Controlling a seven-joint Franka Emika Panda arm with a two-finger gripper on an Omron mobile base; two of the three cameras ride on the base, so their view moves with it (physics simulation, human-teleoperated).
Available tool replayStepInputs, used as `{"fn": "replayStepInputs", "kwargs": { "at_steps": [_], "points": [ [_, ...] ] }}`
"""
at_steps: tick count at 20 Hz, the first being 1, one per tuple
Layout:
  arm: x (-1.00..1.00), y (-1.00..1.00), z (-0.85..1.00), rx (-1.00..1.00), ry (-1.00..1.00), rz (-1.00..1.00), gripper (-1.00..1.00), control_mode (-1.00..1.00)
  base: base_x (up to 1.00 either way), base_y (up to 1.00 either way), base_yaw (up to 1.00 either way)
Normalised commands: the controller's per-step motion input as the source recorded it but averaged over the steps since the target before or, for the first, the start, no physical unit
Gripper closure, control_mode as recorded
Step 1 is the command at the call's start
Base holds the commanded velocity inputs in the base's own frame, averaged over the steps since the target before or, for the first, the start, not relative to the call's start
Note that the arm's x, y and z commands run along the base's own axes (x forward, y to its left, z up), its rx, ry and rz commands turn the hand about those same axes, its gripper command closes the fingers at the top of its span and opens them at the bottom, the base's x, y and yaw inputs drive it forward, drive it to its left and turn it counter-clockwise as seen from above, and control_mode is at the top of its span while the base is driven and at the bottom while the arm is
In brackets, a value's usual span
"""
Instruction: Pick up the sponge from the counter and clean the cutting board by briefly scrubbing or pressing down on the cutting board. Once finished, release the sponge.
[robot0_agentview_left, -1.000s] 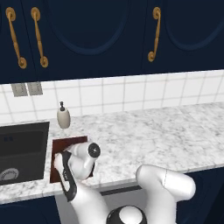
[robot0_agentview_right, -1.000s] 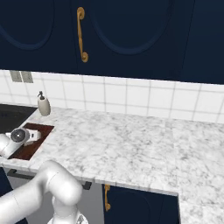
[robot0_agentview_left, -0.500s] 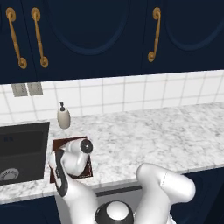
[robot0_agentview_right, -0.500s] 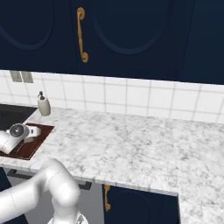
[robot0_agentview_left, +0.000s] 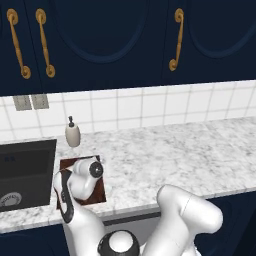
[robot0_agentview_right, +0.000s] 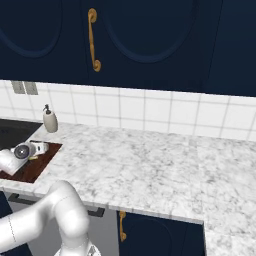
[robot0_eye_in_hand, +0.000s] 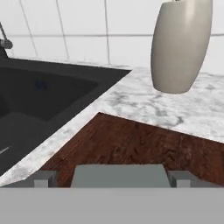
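On cutting board (robot0_eye_in_hand: 131, 146), tool (robot0_eye_in_hand: 113, 177) now wider.

My hand (robot0_agentview_left: 89, 170) hangs low over the cutting board (robot0_eye_in_hand: 144, 146), and the wood ahead of me lies bare right up to its far corner. At one o'clock the soap dispenser (robot0_eye_in_hand: 181, 43) stands on the counter (robot0_agentview_left: 175, 150) just beyond the board's far edge, right of a straight push to the tiled wall (robot0_agentview_left: 150, 105). From nine to eleven o'clock the dark sink basin (robot0_eye_in_hand: 39, 98) drops away past a narrow marble strip, with the faucet (robot0_eye_in_hand: 4, 41) at its far side. From two to three o'clock the marble runs long and open toward the right end. Overhead, the navy cabinets (robot0_agentview_left: 100, 40) with brass handles (robot0_agentview_left: 175, 40) cap how high I can rise near the wall.
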Motion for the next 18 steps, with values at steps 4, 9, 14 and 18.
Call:
{"fn": "replayStepInputs", "kwargs": {
  "at_steps": [4,9,14,18],
  "points": [
    [-0.09,-0.02,0.19,0.07,-0.21,0.01,-1.00,-1.00,0.00,0.00,0.00],
    [-0.33,-0.12,0.91,0.16,-0.12,0.00,-1.00,-1.00,0.00,0.00,0.00],
    [-0.46,-0.13,1.00,0.17,-0.13,0.00,-1.00,-1.00,0.00,0.00,0.00],
    [-0.69,-0.38,1.00,0.19,-0.03,0.00,-1.00,-1.00,0.00,0.00,0.00]
  ]
}}
